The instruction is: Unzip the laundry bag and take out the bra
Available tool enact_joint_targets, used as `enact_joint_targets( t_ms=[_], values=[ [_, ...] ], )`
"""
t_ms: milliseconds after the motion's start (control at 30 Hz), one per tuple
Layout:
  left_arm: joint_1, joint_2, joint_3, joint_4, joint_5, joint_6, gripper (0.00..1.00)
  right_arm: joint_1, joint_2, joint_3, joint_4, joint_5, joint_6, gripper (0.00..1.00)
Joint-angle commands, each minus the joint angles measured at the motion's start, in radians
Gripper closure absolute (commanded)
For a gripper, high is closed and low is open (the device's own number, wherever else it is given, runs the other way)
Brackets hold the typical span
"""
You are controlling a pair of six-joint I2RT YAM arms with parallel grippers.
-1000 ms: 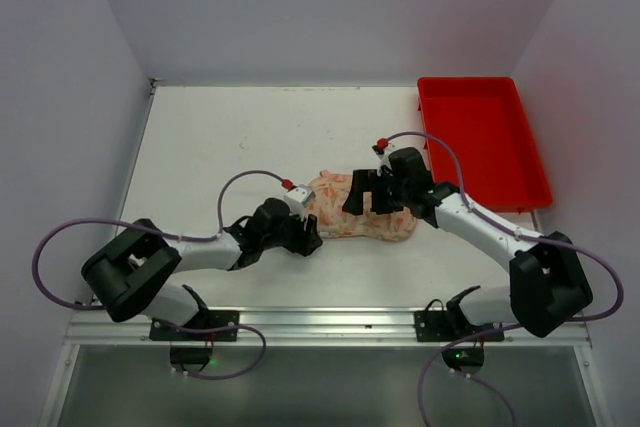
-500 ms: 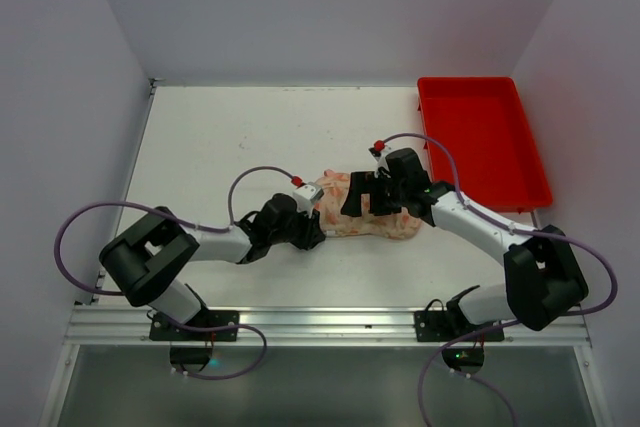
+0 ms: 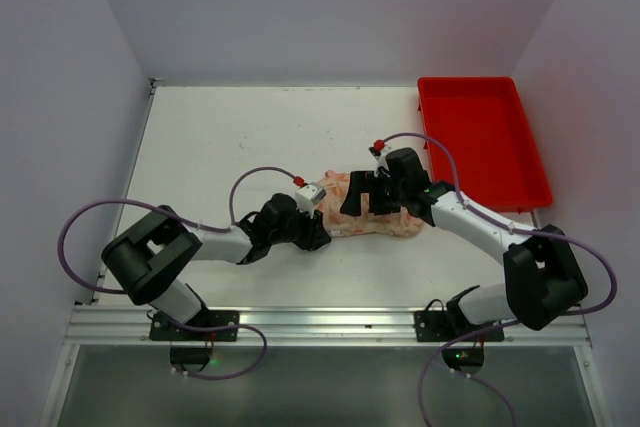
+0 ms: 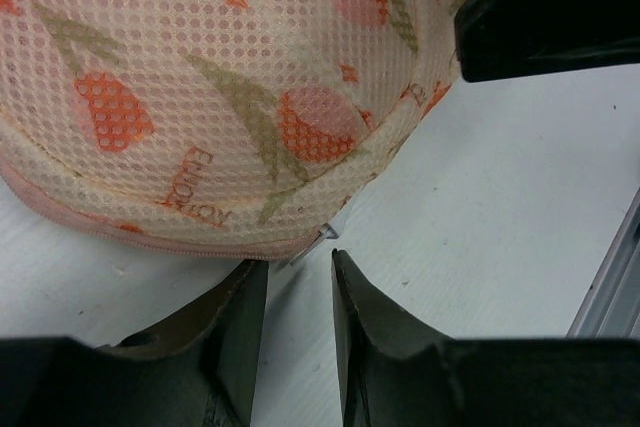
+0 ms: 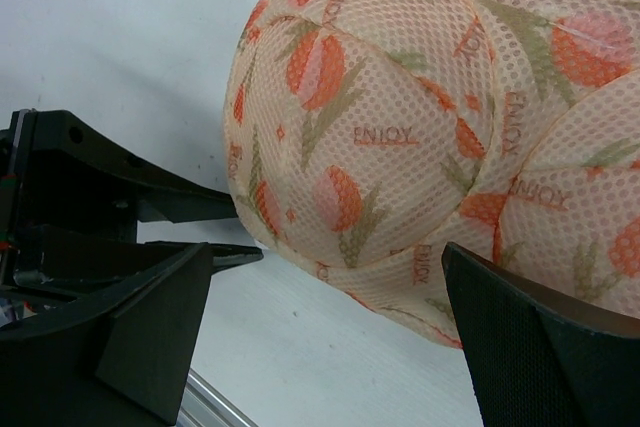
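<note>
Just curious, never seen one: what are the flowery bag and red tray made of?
The laundry bag looks like soft matte mesh fabric: tiny holes cover its printed surface. The red tray looks like rigid plastic, smooth with moulded rims, though that is a guess from above.

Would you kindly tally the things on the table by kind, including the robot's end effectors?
Laundry bag: 1
Red tray: 1
End effectors: 2, the left end effector and the right end effector
Bra: 0 in view
Total: 4
</note>
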Motion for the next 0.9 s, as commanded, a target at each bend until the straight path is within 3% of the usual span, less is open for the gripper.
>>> enact_joint_targets(
  t_ms=[0, 200, 500, 867],
  values=[
    [-0.005, -0.002, -0.004, 0.101, 0.044, -0.023, 0.64, 0.004, 0.011, 0.008, 0.046, -0.03, 0.009, 0.01],
    [-0.008, 0.027, 0.006, 0.118, 0.085, -0.047, 0.65, 0.004, 0.025, 0.011, 0.051, -0.04, 0.026, 0.01],
    [-0.007, 0.007, -0.012, 0.104, 0.014, -0.09, 0.55, 0.004, 0.112, 0.04, 0.059, -0.07, 0.065, 0.02],
    [-0.007, 0.036, -0.017, 0.144, 0.05, -0.127, 0.62, 0.002, 0.167, 0.08, 0.074, -0.121, 0.098, 0.02]
  ],
)
